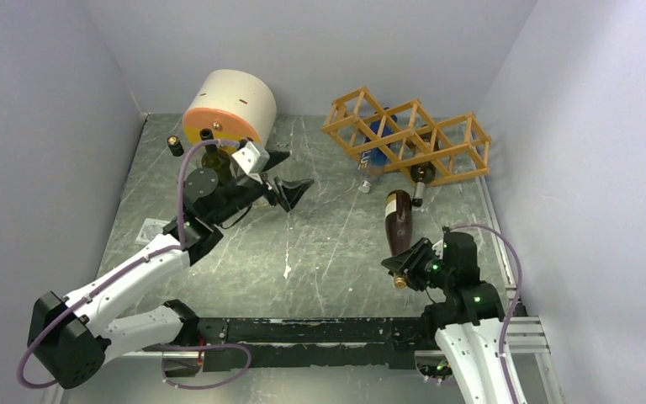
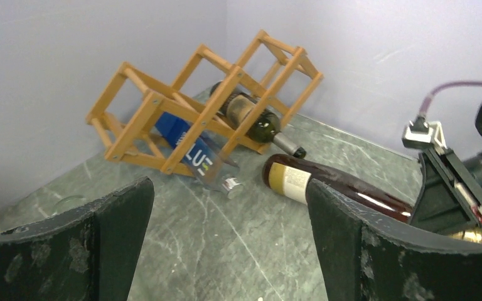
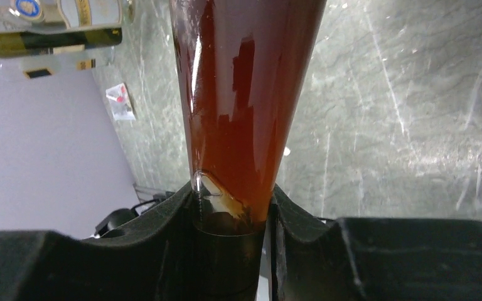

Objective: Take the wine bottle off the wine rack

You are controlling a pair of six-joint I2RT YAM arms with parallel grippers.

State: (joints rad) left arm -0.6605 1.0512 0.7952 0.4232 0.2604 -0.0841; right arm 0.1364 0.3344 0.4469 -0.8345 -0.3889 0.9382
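The orange-tan wooden wine rack (image 1: 408, 135) stands at the back right and also shows in the left wrist view (image 2: 207, 94). A brown wine bottle (image 1: 399, 220) with a cream label is held in front of the rack, outside its cells, with its base toward the rack (image 2: 326, 185). My right gripper (image 1: 405, 268) is shut on its neck, and the amber glass fills the right wrist view (image 3: 245, 94) above the gripper (image 3: 232, 219). My left gripper (image 1: 290, 181) is open and empty at mid table, facing the rack (image 2: 228, 188).
A blue-labelled bottle (image 1: 378, 143) and a dark green bottle (image 1: 421, 172) lie in the rack's cells. A cream and orange cylinder (image 1: 227, 105) stands at the back left, with three bottles (image 1: 213, 151) beside it. A small packet (image 1: 153, 227) lies at the left. Grey walls stand on three sides.
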